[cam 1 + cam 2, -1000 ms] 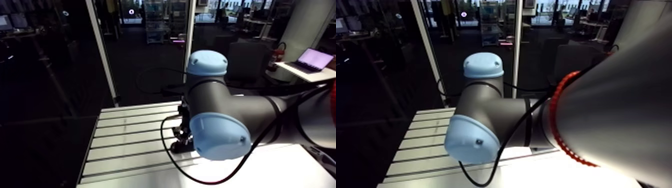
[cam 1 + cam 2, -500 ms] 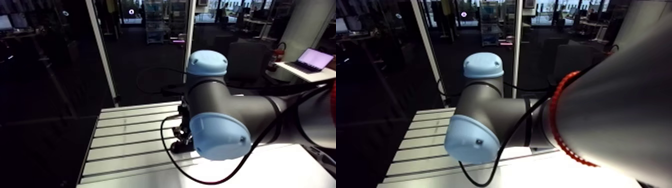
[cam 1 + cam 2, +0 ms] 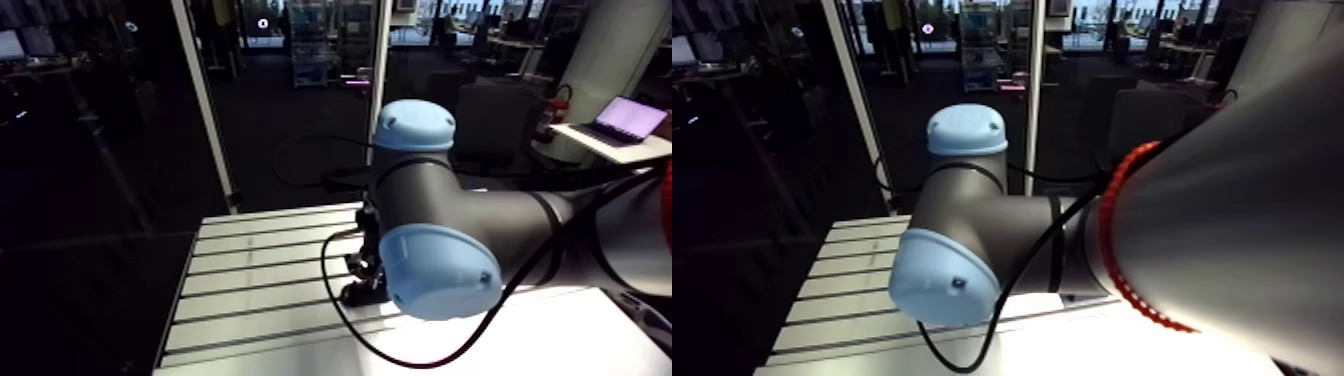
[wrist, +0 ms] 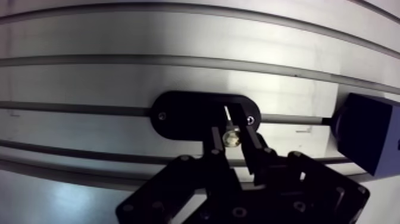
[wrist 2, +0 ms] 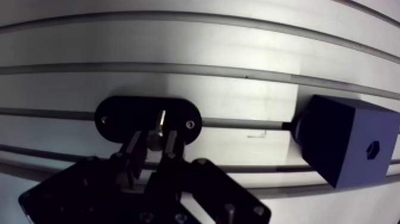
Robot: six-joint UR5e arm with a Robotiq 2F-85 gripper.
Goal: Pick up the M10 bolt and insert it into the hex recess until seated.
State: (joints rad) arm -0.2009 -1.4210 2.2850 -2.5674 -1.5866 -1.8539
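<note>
Your fingers pinch the bolt, nearly closed, so lift straight off the black plate before heading for the block.

Slotted aluminium table, black oval plate lying flat over one slot
</note>
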